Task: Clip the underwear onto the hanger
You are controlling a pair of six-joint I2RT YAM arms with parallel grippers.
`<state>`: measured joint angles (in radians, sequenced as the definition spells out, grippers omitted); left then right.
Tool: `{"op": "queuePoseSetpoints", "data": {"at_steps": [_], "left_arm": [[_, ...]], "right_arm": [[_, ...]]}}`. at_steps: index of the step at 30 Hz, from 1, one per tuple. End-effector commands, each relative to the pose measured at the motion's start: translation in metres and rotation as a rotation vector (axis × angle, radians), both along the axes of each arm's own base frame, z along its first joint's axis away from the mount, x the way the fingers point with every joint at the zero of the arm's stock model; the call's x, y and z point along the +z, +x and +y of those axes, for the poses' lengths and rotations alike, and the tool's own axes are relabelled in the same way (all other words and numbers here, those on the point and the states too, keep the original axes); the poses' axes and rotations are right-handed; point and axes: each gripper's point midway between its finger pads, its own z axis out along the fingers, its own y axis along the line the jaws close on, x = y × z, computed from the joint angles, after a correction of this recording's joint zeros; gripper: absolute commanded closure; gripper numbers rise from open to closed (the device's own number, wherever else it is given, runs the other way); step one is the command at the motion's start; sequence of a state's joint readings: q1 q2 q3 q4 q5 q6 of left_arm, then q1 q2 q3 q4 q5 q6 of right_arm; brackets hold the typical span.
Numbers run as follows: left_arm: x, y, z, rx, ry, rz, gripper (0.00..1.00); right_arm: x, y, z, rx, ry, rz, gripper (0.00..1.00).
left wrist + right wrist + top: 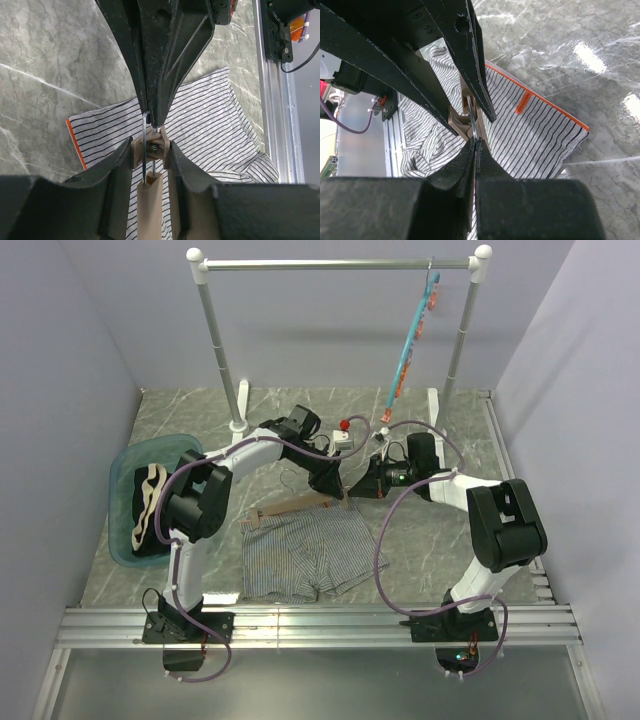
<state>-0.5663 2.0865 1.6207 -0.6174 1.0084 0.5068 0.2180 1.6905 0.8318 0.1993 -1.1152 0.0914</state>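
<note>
The grey-and-white striped underwear [300,555] lies flat on the marble table, its orange tag [522,102] at the waistband. The wooden hanger [290,507] rests slanted across its top edge. My left gripper [338,490] is at the hanger's right end. In the left wrist view its fingers [151,146] press from both sides on the tan clip [159,145], above the bar [149,200] and the underwear [210,125]. My right gripper [358,490] faces it from the right. Its fingers [476,141] are shut on the thin metal wire at that clip [460,125], over the underwear [545,130].
A teal basin [125,480] holding dark and cream clothing [150,505] sits at the left. A clothes rack [335,263] stands at the back with a slim teal hanger [410,340] on it. A small white box with a red knob [345,432] is part of my left gripper's wrist.
</note>
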Motion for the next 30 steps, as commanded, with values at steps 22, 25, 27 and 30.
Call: {"op": "queuePoseSetpoints", "data": {"at_steps": [22,25,27,30], "left_arm": [[0.032,0.009,-0.005,0.001,-0.071,-0.002,0.49],[0.031,0.009,-0.006,0.000,-0.069,0.002,0.51],[0.030,0.011,-0.005,0.004,-0.065,0.001,0.52],[0.025,0.010,-0.005,0.002,-0.049,0.013,0.49]], "right_arm": [[0.020,0.004,0.003,0.023,-0.009,-0.115,1.00],[0.020,0.003,0.003,0.026,-0.010,-0.119,1.00],[0.020,0.002,0.003,0.027,-0.009,-0.118,1.00],[0.021,0.002,0.003,0.027,-0.004,-0.116,1.00]]}}
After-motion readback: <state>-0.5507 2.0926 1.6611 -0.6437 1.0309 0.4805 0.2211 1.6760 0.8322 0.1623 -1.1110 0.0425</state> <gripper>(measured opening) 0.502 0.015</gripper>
